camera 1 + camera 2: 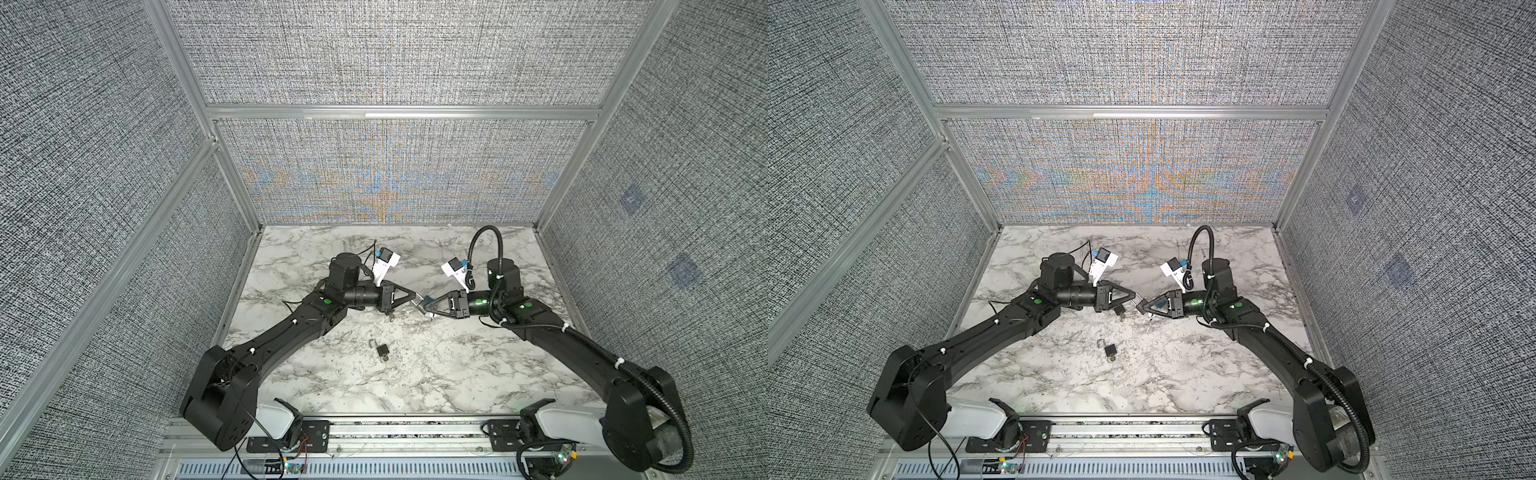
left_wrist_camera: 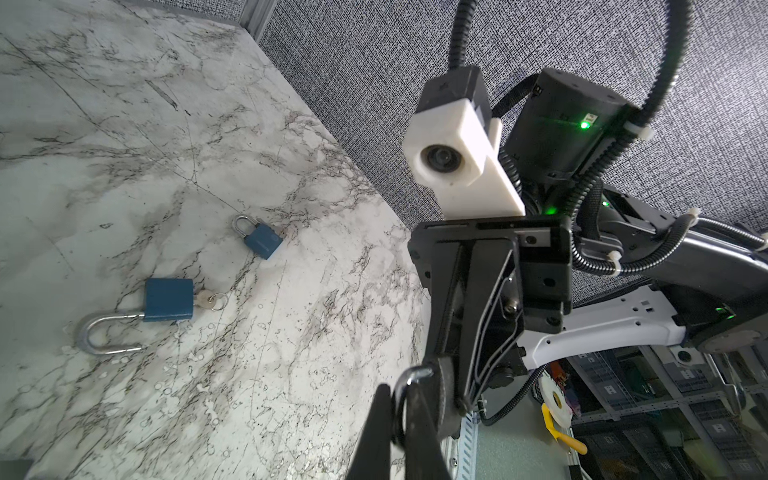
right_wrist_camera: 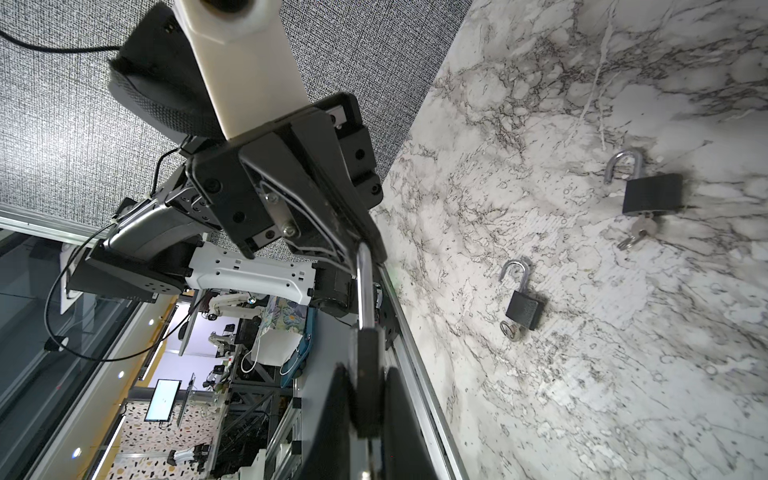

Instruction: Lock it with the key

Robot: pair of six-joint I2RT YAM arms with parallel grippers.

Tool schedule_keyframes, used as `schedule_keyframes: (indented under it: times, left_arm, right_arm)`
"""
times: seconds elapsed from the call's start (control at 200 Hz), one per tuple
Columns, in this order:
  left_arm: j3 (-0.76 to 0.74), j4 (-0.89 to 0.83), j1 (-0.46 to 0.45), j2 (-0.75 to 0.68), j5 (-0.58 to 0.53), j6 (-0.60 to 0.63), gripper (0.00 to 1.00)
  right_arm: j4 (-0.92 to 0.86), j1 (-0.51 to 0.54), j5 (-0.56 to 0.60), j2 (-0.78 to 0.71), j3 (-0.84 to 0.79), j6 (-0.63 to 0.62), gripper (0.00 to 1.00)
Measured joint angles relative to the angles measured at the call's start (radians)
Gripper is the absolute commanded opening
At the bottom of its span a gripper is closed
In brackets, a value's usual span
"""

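Above the marble table, a padlock [image 1: 420,301] is held between both arms. My right gripper [image 3: 365,386] is shut on its dark body. The silver shackle [image 3: 363,282] runs from there to my left gripper [image 2: 398,405], which is shut on the shackle's bend [image 2: 411,374]. In both top views the two grippers meet tip to tip, left gripper [image 1: 417,297] and right gripper [image 1: 424,306]. I cannot make out a key on the held padlock. A key [image 2: 205,300] sticks out of a padlock lying on the table.
Two more padlocks lie on the table [image 1: 457,374] with shackles swung open and keys in them. One [image 1: 382,350] lies near the middle. The other [image 1: 1120,311] lies under my left gripper. They show again as padlock [image 3: 652,199] and padlock [image 3: 523,309]. Fabric walls enclose three sides.
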Motion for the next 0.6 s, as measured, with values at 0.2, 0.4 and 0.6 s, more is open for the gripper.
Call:
schedule_keyframes:
  times: [0.2,0.4,0.6]
  left_arm:
    - [-0.009,0.033,0.000,-0.001,0.008,-0.021,0.00]
    - [-0.024,0.051,0.000,-0.009,0.006,-0.034,0.00]
    - [-0.050,0.072,0.000,-0.023,-0.003,-0.056,0.00]
  right_arm:
    - [0.021,0.000,0.000,-0.004,-0.002,0.018,0.00]
    - [0.039,0.001,0.000,-0.003,-0.007,0.029,0.00]
    - [0.039,0.002,0.003,0.002,-0.007,0.032,0.00]
